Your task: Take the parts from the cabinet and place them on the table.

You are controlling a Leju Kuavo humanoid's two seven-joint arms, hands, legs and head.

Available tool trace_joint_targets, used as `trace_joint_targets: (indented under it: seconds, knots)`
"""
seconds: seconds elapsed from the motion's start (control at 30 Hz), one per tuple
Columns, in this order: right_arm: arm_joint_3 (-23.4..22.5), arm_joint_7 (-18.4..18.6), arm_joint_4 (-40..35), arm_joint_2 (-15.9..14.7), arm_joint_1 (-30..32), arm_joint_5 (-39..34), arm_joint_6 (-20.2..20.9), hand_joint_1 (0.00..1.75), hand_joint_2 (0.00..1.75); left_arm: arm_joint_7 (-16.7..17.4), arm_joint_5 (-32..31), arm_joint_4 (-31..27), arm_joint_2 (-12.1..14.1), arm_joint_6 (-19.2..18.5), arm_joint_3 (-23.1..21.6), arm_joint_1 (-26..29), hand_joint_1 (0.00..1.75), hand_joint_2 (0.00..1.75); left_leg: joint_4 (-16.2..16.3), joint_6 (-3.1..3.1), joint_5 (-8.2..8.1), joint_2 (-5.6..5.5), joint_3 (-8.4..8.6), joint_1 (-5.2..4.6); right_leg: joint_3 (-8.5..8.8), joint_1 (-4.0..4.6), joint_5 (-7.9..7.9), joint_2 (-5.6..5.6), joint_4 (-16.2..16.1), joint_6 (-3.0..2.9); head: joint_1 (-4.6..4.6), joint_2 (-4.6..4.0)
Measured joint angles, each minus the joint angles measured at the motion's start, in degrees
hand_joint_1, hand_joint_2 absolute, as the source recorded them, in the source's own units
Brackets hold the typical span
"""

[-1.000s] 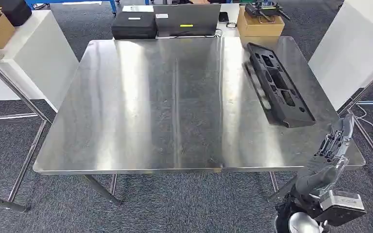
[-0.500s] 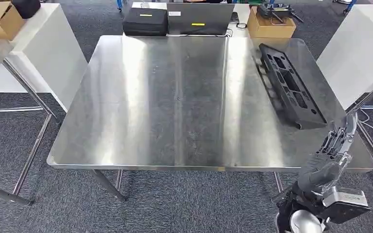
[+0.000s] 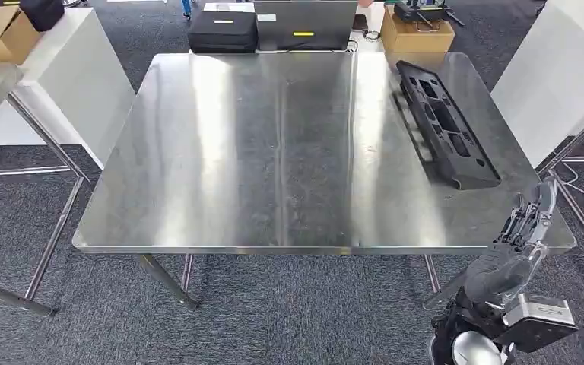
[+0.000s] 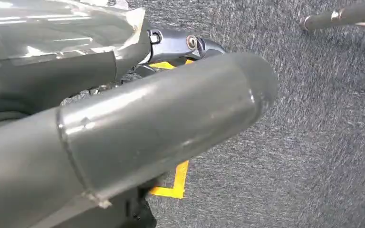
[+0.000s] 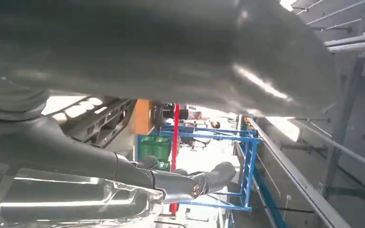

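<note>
Head view: right hand raised at the near right corner of the steel table, fingers extended upward and apart, nothing in them. The black part, a long flat tray-like moulding with rectangular cut-outs, lies flat on the table top ahead of this hand and slightly toward the robot's left, clear of the fingers. Judgement: stiff moulded plastic, light for its length, not fragile; smooth skin on polished steel, so likely to slide if pushed. Best hold looks like the raised long edge near mid-length, or a finger through a cut-out; an end grip would let it swing.

Left wrist view: left hand seen close as a thick grey thumb across the frame, grey carpet and a yellow floor marking beyond it. Whether the fingers are spread or curled, I cannot tell; no part seen against it.

Right wrist view: grey cover and dark fingers of the right hand, loosely bent, gripping nothing; blue racking beyond.
</note>
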Motion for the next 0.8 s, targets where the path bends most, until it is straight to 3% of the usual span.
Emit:
trace_joint_targets:
  seconds: [0.03, 0.07, 0.13, 0.17, 0.2, 0.23, 0.3, 0.33, 0.37, 0.4, 0.43, 0.5, 0.53, 0.57, 0.67, 0.7, 0.73, 0.77, 0.8]
  knots:
    - [0.00, -0.20, -0.02, 0.00, 0.26, -0.09, 0.26, 0.00, 0.00, 0.00, 0.20, 0.00, -0.02, 0.02, 0.02, -0.09, 0.00, 0.00, -3.54, -0.07, -0.17, -0.09, 2.01, 0.11, -0.06, 0.26, 0.19, -0.01, 0.08, 0.33, -0.02, 0.00]
    - [0.00, -0.63, 0.00, -0.02, 0.65, -0.26, 0.61, 0.00, 0.00, -0.02, 0.35, 0.00, -0.07, 0.07, 0.15, -0.16, 0.00, 0.00, -4.05, 0.36, 0.08, -0.38, 1.96, -0.35, -0.34, 0.70, 0.38, -0.03, 0.27, 0.61, 0.15, 0.00]
    - [0.26, -1.61, 0.09, 0.00, 1.44, -0.48, 1.53, 0.00, 0.00, -0.31, 1.01, 0.02, -0.09, 0.28, 0.50, 0.24, 0.00, 0.00, -3.60, 1.14, 0.53, -0.39, 1.23, -0.81, -0.52, 0.59, 1.11, -0.06, 0.06, 1.68, 0.48, 0.00]
    - [0.28, -2.01, 0.17, 0.00, 1.81, -0.59, 1.70, 0.00, 0.00, -0.54, 1.35, 0.02, -0.11, 0.52, 0.72, 0.45, 0.00, 0.00, -3.63, 1.75, 0.96, -0.35, 0.95, -1.17, -0.67, 0.62, 1.56, -0.04, -0.13, 2.33, 0.50, 0.00]
    - [0.26, -2.14, 0.24, 0.00, 2.01, -0.61, 1.81, 0.00, 0.00, -0.77, 1.49, 0.04, -0.18, 0.66, 0.96, 0.50, 0.00, 0.00, -4.11, 2.72, 1.82, -0.08, 0.05, -0.93, -1.38, 0.66, 1.44, 0.05, 0.17, 2.65, 0.55, 0.00]
    - [0.26, -2.21, 0.37, -0.09, 2.34, -0.68, 1.90, 0.00, 0.00, -0.94, 1.66, 0.04, -0.27, 0.96, 1.31, 0.51, 0.00, 0.00, -4.06, 3.25, 2.45, -0.02, -0.15, -1.13, -2.45, 0.19, -0.64, 0.17, 1.74, 2.17, 0.46, 0.00]
    - [0.41, -2.54, 0.50, -0.09, 2.98, -0.59, 1.90, 0.00, 0.00, -1.16, 1.99, 0.04, -0.18, 1.27, 1.73, 0.61, 0.00, 0.00, -4.06, 4.15, 3.43, 0.03, -1.78, -1.35, -5.12, 0.28, -6.87, 0.20, 9.39, 1.02, 0.98, 0.00]
    - [0.55, -2.73, 0.55, -0.09, 3.44, -0.46, 1.90, 0.00, 0.00, -1.27, 2.07, 0.04, -0.22, 1.31, 1.92, 0.73, 0.00, 0.00, -4.00, 4.26, 3.95, 0.06, -2.48, -1.47, -6.08, 0.32, -9.16, 0.22, 13.63, 0.87, 1.03, 0.00]
    - [0.61, -2.89, 0.57, -0.09, 3.97, -0.28, 1.81, 0.00, 0.00, -1.38, 2.16, 0.04, -0.31, 1.38, 2.08, 0.88, 0.00, 0.00, -3.95, 4.31, 4.44, 0.05, -3.18, -1.64, -6.51, 0.41, -10.19, 0.23, 16.89, 1.11, 1.03, 0.00]
    - [0.74, -2.99, 0.59, -0.09, 4.60, -0.09, 1.62, 0.00, 0.00, -1.55, 2.27, 0.07, -0.35, 1.46, 2.30, 1.04, 0.00, 0.00, -3.91, 4.35, 5.03, 0.05, -3.93, -1.88, -5.84, 0.58, -9.69, 0.22, 18.09, 1.59, 1.03, 0.00]
    - [0.98, -3.04, 0.61, -0.11, 5.06, 0.09, 1.55, 0.00, 0.00, -1.77, 2.54, 0.07, -0.42, 1.53, 2.60, 1.13, 0.00, 0.00, -3.85, 4.34, 5.50, 0.05, -4.65, -2.04, -3.96, 0.66, -8.25, 0.22, 16.62, 2.10, 1.01, 0.00]
    - [1.49, -3.06, 0.61, -0.11, 5.52, 0.24, 1.42, 0.00, 0.00, -1.99, 3.19, 0.07, -0.50, 1.81, 3.08, 1.15, 0.00, 0.00, -3.65, 4.17, 6.40, -0.02, -5.78, -2.30, 2.52, 1.10, -5.31, 0.22, 8.07, 2.45, 1.01, 0.00]
    - [1.92, -3.10, 0.61, -0.07, 5.54, 0.41, 1.35, 0.00, 0.00, -2.05, 3.36, 0.04, -0.55, 1.86, 3.34, 1.13, 0.00, 0.00, -3.46, 4.03, 6.80, 0.00, -6.05, -2.35, 6.06, 1.19, -5.62, 0.23, 2.80, 1.86, 1.01, 0.00]
    - [2.27, -3.12, 0.61, 0.00, 5.51, 0.61, 1.27, 0.00, 0.00, -2.29, 3.91, 0.04, -0.59, 1.88, 3.69, 1.12, 0.00, 0.00, -3.36, 3.66, 7.18, -0.03, -6.40, -2.65, 8.98, 1.81, -7.05, 0.21, -1.54, 1.10, 0.96, 0.00]
    - [3.24, -3.21, 1.23, 0.15, 5.75, 0.79, 0.92, 0.00, 0.00, -3.30, 5.16, 0.07, -0.63, 1.92, 5.12, 1.22, 0.00, 0.00, -3.55, 2.68, 8.42, 0.08, -6.35, -2.34, 7.65, 2.36, -6.44, 0.19, -1.69, 0.12, 0.85, 0.00]
    - [3.52, -3.21, 1.61, 0.22, 5.77, 0.81, 0.90, 0.00, 0.00, -3.52, 5.29, 0.07, -0.57, 1.95, 5.55, 1.35, 0.00, 0.00, -3.45, 2.29, 8.54, 0.02, -6.70, -2.42, 7.49, 1.45, -5.70, 0.08, -1.96, -0.59, 0.90, 0.00]
    - [3.76, -3.23, 1.81, 0.35, 5.71, 0.81, 0.90, 0.00, 0.00, -3.67, 5.44, 0.04, -0.48, 1.97, 5.84, 1.39, 0.00, 0.00, -2.35, 1.84, 6.40, -0.13, -7.29, -2.04, 6.94, 1.09, -5.12, -0.21, -1.97, -1.03, 0.92, 0.00]
    - [4.02, -3.23, 2.03, 0.50, 5.79, 0.81, 0.90, 0.00, 0.00, -3.78, 5.51, 0.04, -0.48, 1.97, 6.08, 1.51, 0.00, 0.00, -0.25, 1.43, 3.09, -0.06, -7.83, -1.89, 6.41, 1.07, -4.63, -0.30, -1.97, -1.75, 0.59, 0.00]
    - [4.26, -3.24, 2.23, 0.63, 5.85, 0.81, 0.90, 0.00, 0.00, -3.85, 5.57, 0.07, -0.48, 1.97, 6.23, 1.58, 0.00, 0.00, 4.22, 0.95, -1.18, -0.06, -8.95, -1.60, 5.70, 1.09, -3.95, -0.38, -1.94, -2.07, 0.48, 0.00]
